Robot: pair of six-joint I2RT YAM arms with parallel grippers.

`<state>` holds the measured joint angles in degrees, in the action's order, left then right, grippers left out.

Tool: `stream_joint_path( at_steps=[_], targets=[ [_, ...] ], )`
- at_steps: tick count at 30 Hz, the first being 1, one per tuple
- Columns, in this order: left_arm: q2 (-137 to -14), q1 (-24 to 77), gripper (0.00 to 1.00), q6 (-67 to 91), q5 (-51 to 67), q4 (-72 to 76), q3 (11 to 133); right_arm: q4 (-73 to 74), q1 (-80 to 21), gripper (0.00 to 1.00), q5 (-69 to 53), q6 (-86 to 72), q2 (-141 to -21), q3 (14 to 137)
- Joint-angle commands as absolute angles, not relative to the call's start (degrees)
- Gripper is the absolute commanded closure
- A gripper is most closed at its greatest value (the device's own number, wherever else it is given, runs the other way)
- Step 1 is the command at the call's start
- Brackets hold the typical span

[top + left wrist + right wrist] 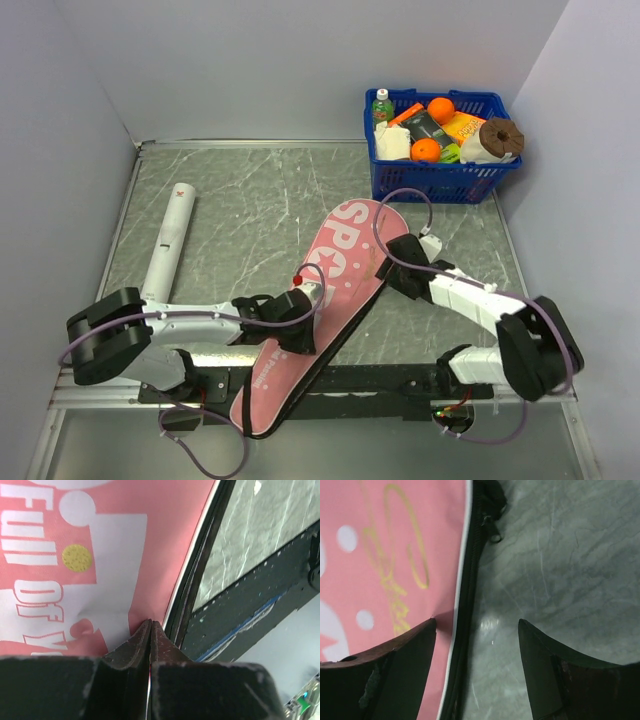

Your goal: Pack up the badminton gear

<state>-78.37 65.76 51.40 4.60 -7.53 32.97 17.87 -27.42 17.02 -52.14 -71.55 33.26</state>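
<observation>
Pink cloth fills part of both wrist views, with white lettering in the left one. The bag (pixel 345 255) lies slantwise in the middle of the tabletop (pixel 240 190), with its round head end away from the arm bases. The left jaws are pressed together just inside the bag's black zipper (pixel 187 595) and seem to nip a small fold of the pink cloth (a sliver of pink shows between them, but I cannot tell how much is caught). The right jaws stand spread nearer the bag's head end and hold nothing. They straddle the zipper track, one finger over the pink face and the other over bare tabletop. The zipper pull (pixel 493 532) sits a little ahead of them on the track. The step in hand looks like working that zipper. To do it well, the left pinch should hold firm so the cloth stays taut. The right jaws should advance along the track until the pull's loop lies between them, then close on the loop alone. The drag should run low and in line with the track, or the cloth may bunch. Left of the bag, well apart, the white tube (pixel 170 245) is not yet packed, and I cannot tell whether the rackets are inside.
</observation>
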Motion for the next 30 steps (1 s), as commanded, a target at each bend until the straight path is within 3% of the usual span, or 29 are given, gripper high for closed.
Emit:
stream_joint_path(
  at_steps=[1, 5, 8, 9, 12, 21, 30],
  targets=[
    [-80.15, 65.31, 0.92, 52.65, 0.18, -9.75, 34.28, 10.12, -24.53, 0.3, 15.04, -58.88, -76.89, 33.49],
    [-79.63, 64.51, 0.92, 51.86, 0.18, -10.28, 34.1, 6.25, -22.85, 0.38, 15.29, -61.17, -80.59, 34.01],
    [-78.84, 63.28, 0.92, 51.33, 0.18, -10.81, 33.4, 3.27, -22.15, 0.6, 15.64, -61.52, -81.39, 33.23],
    [-78.58, 62.32, 0.92, 51.24, 0.18, -10.81, 33.05, 2.38, -21.63, 0.77, 15.73, -61.61, -80.6, 31.92],
    [-78.31, 59.87, 0.92, 50.28, 0.18, -11.25, 32.78, -1.3, -20.83, 1.0, 16.26, -61.44, -78.5, 28.92],
    [-76.73, 50.03, 0.88, 48.87, -1.5, -11.96, 33.57, 5.88, -20.21, 1.0, 22.05, -62.4, -64.9, 24.88],
    [-83.49, 45.27, 0.97, 46.58, -2.28, -11.86, 38.31, 20.73, -20.3, 1.0, 26.19, -68.55, -49.86, 21.98]
  ],
)
